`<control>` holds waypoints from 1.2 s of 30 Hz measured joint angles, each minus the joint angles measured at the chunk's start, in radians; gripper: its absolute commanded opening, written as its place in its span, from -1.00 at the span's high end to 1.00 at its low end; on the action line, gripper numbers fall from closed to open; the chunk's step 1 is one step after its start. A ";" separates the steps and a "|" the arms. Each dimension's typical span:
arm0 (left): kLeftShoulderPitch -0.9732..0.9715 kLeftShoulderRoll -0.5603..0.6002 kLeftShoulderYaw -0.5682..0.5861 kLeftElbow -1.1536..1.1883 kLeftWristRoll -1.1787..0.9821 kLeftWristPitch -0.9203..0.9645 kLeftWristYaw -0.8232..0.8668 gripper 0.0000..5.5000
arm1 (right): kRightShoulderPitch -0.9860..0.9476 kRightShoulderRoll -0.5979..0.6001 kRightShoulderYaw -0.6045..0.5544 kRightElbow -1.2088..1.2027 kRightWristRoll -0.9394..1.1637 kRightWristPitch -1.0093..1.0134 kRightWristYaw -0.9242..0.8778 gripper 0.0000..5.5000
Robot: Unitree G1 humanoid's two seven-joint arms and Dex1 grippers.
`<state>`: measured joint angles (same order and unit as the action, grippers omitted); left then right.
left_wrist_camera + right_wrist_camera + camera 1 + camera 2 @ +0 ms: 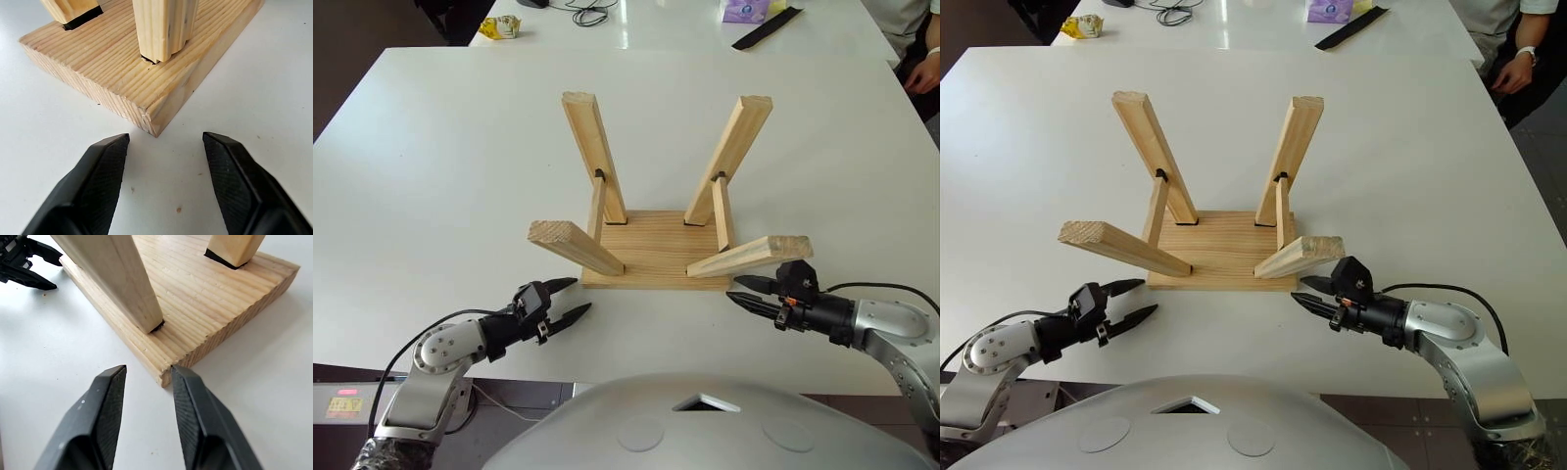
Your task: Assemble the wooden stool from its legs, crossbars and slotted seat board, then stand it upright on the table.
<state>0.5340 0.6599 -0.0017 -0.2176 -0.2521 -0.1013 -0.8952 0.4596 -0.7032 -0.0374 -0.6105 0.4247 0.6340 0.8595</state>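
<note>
The wooden stool [656,250] lies upside down on the white table [431,176], its seat board [656,257] flat and all its legs splayed upward. A crossbar [597,208] joins the left pair of legs and another crossbar [722,211] the right pair. My left gripper [570,299] is open just short of the board's near left corner [154,131], holding nothing. My right gripper [736,289] is open at the near right corner [165,377], one fingertip [182,374] close against the board's edge.
A second table behind carries a yellow packet [499,26], cables [592,12], a purple pouch [746,10] and a black strip [767,27]. A person's arm [922,69] rests at the far right. Bare tabletop lies to both sides of the stool.
</note>
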 measured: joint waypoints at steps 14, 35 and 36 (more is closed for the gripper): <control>-0.064 -0.027 -0.036 0.040 0.034 -0.021 0.033 -0.01 | -0.039 -0.004 0.075 0.081 -0.091 -0.085 -0.051 0.40; -0.125 -0.035 -0.066 0.073 0.042 -0.018 0.064 0.28 | -0.085 0.011 0.129 0.110 -0.120 -0.095 -0.088 0.54; -0.125 -0.034 -0.066 0.073 0.042 -0.019 0.064 0.28 | -0.085 0.011 0.129 0.109 -0.120 -0.095 -0.089 0.54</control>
<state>0.4088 0.6263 -0.0674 -0.1448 -0.2102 -0.1201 -0.8311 0.3744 -0.6926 0.0917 -0.5013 0.3049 0.5391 0.7709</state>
